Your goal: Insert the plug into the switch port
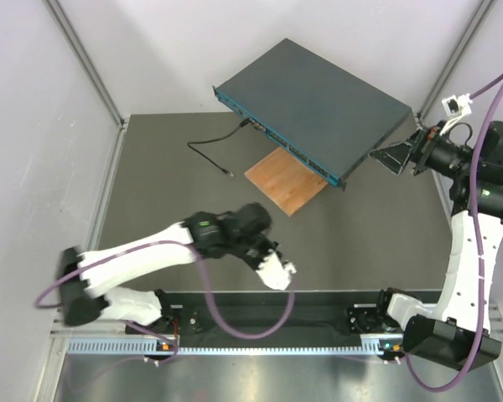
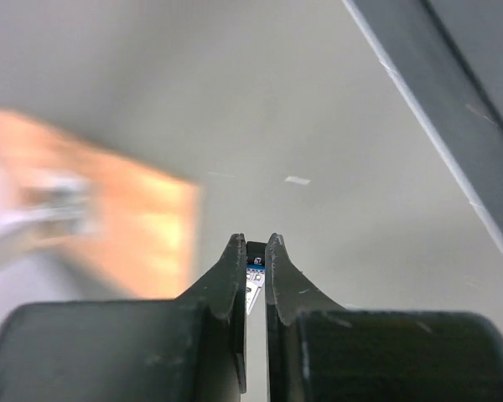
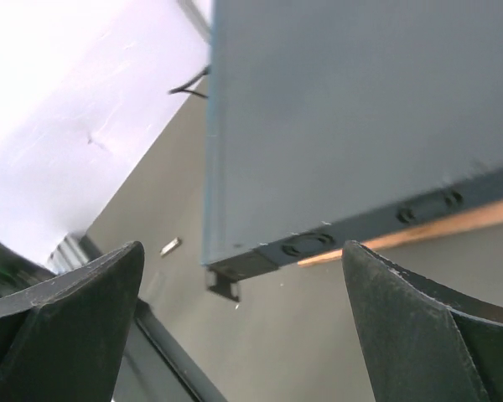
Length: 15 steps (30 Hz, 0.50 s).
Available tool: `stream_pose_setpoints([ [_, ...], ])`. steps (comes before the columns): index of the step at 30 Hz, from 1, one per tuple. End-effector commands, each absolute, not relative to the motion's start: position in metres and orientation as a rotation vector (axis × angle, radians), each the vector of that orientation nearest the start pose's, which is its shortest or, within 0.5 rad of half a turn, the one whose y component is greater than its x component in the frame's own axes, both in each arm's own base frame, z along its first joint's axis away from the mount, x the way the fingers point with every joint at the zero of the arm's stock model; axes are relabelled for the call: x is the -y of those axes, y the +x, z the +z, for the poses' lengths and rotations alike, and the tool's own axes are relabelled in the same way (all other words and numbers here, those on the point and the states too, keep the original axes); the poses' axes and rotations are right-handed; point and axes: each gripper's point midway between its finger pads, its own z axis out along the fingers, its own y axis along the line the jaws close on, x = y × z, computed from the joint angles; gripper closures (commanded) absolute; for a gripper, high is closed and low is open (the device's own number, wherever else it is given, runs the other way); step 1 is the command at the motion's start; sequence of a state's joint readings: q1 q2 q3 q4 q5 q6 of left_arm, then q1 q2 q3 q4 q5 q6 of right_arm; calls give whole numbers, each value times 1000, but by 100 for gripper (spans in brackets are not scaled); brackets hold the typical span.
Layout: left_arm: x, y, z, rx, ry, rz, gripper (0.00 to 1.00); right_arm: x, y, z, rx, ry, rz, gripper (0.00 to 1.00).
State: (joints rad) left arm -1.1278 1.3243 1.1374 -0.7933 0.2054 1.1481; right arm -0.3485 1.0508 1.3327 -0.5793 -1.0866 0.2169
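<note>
Dark grey table mat (image 1: 151, 218) inside plain white walls. The switch (image 1: 318, 105) is set at the far side, its front edge propped on a wooden board (image 1: 287, 180), probably so that the port row is lifted clear of the mat. A black cable (image 1: 203, 147) is run from that face. Its free plug (image 1: 229, 172) is left lying on the mat just beside the board, ungripped. The left gripper (image 1: 282, 273) is held low near the arm bases, well apart from the plug, jaws closed on a small black piece with a blue-and-white label. The right gripper (image 1: 392, 157) is spread wide at the switch's right corner, likely to brace it against the insertion push; contact cannot be confirmed.
</note>
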Motion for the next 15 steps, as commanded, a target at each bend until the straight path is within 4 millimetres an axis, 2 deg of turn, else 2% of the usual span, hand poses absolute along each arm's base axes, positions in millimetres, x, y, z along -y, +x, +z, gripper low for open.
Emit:
stream_pose_setpoints([
  [1,299,122,217,-711,2170,-309,100,-86,261,414,-1714,-402,941,2],
  [2,299,120,228,-656,2117,-301,100,-90,259,416,-1713,-418,954,2],
  [3,292,117,255,-587,2009,-271,100,-103,255,418,-1705,-466,981,2],
  [5,296,114,279,-448,1867,-230,100,-118,252,422,-1691,-527,988,2],
  [6,290,109,301,-383,1792,-209,100,-140,243,425,-1673,-607,1031,2],
  [8,288,105,316,-320,1722,-190,100,-163,237,423,-1662,-696,1048,2],
  [9,284,100,327,-290,1690,-193,100,-183,229,421,-1657,-766,1108,2],
  [13,278,99,339,-174,1639,-94,100,-221,215,418,-1651,-842,1334,3],
  [14,276,99,340,-162,1633,-73,100,-230,216,412,-1670,-858,1373,4],
  [15,275,100,339,-157,1636,-58,100,-245,204,410,-1662,-914,1423,3],
])
